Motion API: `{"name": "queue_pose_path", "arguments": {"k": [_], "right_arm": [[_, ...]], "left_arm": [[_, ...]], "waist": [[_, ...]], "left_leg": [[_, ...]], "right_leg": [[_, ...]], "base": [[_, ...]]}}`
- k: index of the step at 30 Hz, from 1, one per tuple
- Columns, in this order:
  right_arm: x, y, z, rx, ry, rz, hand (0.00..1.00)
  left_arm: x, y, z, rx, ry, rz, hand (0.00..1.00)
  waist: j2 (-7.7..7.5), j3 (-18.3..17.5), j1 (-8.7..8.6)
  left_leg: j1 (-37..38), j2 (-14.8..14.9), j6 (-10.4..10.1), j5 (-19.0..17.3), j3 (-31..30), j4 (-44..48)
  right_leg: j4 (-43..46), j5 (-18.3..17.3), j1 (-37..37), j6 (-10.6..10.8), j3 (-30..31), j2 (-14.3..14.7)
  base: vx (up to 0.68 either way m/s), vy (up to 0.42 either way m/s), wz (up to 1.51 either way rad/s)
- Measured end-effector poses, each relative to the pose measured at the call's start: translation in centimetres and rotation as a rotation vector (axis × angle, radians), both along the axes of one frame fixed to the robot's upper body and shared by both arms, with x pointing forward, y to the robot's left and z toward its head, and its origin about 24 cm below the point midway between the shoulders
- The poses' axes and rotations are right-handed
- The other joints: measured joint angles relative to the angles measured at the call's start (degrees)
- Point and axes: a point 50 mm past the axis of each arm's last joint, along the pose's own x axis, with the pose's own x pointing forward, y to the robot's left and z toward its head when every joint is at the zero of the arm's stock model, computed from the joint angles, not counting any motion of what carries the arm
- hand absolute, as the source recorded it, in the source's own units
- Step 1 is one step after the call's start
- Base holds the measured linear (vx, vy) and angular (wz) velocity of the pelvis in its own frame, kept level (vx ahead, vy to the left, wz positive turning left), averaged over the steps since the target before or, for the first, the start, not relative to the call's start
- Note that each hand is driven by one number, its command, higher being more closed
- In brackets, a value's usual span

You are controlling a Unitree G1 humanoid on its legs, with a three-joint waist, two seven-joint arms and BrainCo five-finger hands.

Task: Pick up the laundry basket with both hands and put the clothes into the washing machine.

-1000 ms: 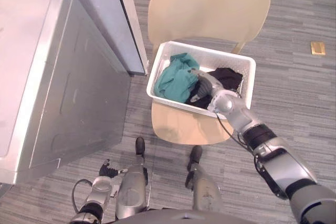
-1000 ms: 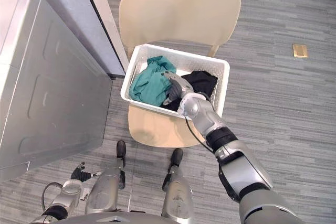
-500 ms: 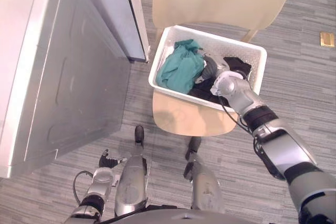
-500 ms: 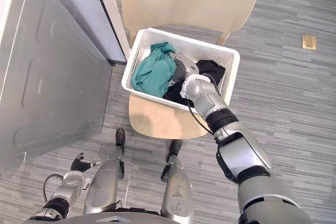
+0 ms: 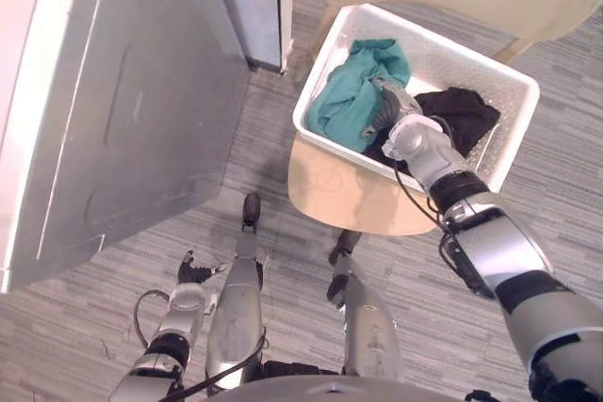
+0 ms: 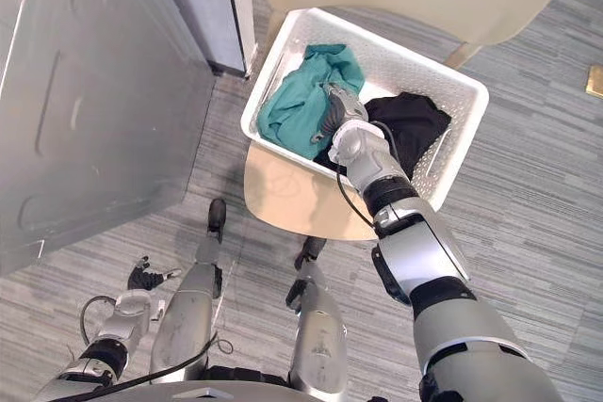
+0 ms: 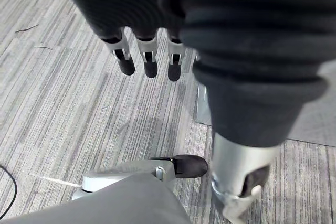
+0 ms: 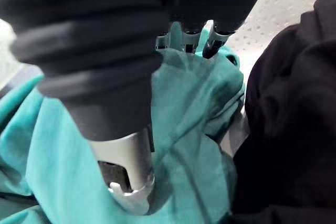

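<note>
- The white laundry basket (image 5: 415,40) sits on the seat of a beige chair (image 5: 347,197), just beside the grey washing machine (image 5: 113,101).
- Inside the basket a teal garment (image 5: 350,103) is heaped on the side nearer the washing machine, and a black garment (image 5: 464,115) lies against it on the other side.
- The right robot hand (image 6: 338,111) reaches down into the basket at the seam between the two garments.
- In the right wrist view its fingers (image 8: 185,41) run fairly straight with their dark tips on the teal cloth. The thumb stands apart lower down, so the robot hand is wide and rests on the garment without closing round it.
- The left robot hand (image 5: 191,273) hangs low at the robot's side over the grey striped floor (image 5: 66,327), well apart from the basket.
- Its fingers (image 7: 149,59) are relaxed and loosely apart, holding nothing.
</note>
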Motion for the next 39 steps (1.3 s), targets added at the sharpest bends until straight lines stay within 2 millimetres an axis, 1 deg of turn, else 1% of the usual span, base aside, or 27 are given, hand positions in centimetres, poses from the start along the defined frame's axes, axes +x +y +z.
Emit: {"name": "queue_pose_path", "arguments": {"k": [5, 8, 9, 12, 16, 21, 22, 30, 39], "right_arm": [[0.0, 0.4, -0.4, 0.016, -0.016, -0.020, 0.00], [0.0, 0.1, -0.7, 0.024, -0.014, -0.033, 0.00], [0.0, 0.0, -0.7, 0.016, -0.016, -0.036, 0.00], [-0.1, -0.1, -0.8, 0.002, -0.024, -0.047, 0.00], [-0.1, -0.3, -1.0, 0.012, -0.024, -0.062, 0.00], [-0.1, -0.3, -1.1, 0.022, -0.032, -0.068, 0.00], [-0.1, -0.3, -1.2, 0.023, -0.027, -0.070, 1.00], [-0.1, -0.1, -1.2, 0.027, -0.049, -0.080, 1.00], [-0.1, 0.3, -1.2, 0.056, -0.053, -0.074, 1.00]], "left_arm": [[0.4, -0.1, 0.3, 0.001, -0.021, 0.020, 0.00], [0.9, -0.1, 0.6, 0.004, -0.040, 0.015, 0.00], [1.1, -0.1, 0.8, 0.005, -0.046, 0.015, 0.00], [1.4, -0.3, 1.0, 0.005, -0.056, 0.019, 0.00], [1.5, -0.3, 1.0, 0.007, -0.058, 0.017, 0.00], [2.1, -0.5, 1.4, 0.010, -0.073, 0.013, 0.00], [2.1, -0.5, 1.4, 0.010, -0.076, 0.012, 0.00], [2.7, -0.9, 1.8, 0.015, -0.090, -0.013, 0.00], [2.7, -0.9, 1.8, 0.020, -0.091, -0.016, 0.00]], "waist": [[-0.03, 0.02, 0.26], [-0.20, 0.11, 0.11], [-0.41, 0.22, 0.40], [-0.46, 0.25, 0.45], [-0.46, 0.25, 0.46], [-0.64, 0.35, 0.41], [-0.75, 0.40, 0.38], [-0.83, 0.44, 0.27], [-0.87, 0.44, 0.25]], "left_leg": [[-1.66, 0.07, -0.11, 0.23, -1.16, -0.01], [-2.96, 0.25, -0.31, 0.61, -2.53, -0.02], [-3.16, 0.39, -0.38, 0.65, -2.75, -0.01], [-3.75, 0.53, -0.57, 0.80, -3.50, -0.02], [-3.97, 0.56, -0.61, 0.82, -3.83, -0.03], [-4.47, 0.70, -0.74, 0.99, -4.36, -0.04], [-4.52, 0.77, -0.76, 1.00, -4.41, -0.05], [-5.31, 1.28, -1.18, 1.38, -5.35, -0.07], [-5.52, 2.02, -1.52, 1.69, -5.43, -0.08]], "right_leg": [[-0.42, 0.00, -0.67, 0.00, -0.57, 0.26], [-0.79, 0.01, -0.98, -0.01, -1.91, 0.63], [-0.94, 0.02, -0.97, -0.03, -2.02, 0.82], [-1.34, 0.08, -0.95, -0.11, -2.57, 1.11], [-1.48, 0.08, -0.88, -0.11, -2.88, 1.19], [-1.59, 0.08, -0.99, -0.11, -3.37, 1.40], [-1.60, 0.08, -1.02, -0.11, -3.37, 1.47], [-1.71, 0.07, -1.25, -0.12, -3.51, 2.16], [-1.75, 0.24, -1.47, -0.37, -3.41, 2.91]], "base": [[0.00, -0.034, 0.09], [0.00, -0.032, 0.15], [0.00, -0.035, 0.12], [0.00, -0.030, 0.08], [0.00, -0.013, 0.04], [0.00, -0.006, 0.03], [0.00, 0.000, 0.00], [0.00, -0.007, 0.02], [0.00, 0.000, 0.00]]}}
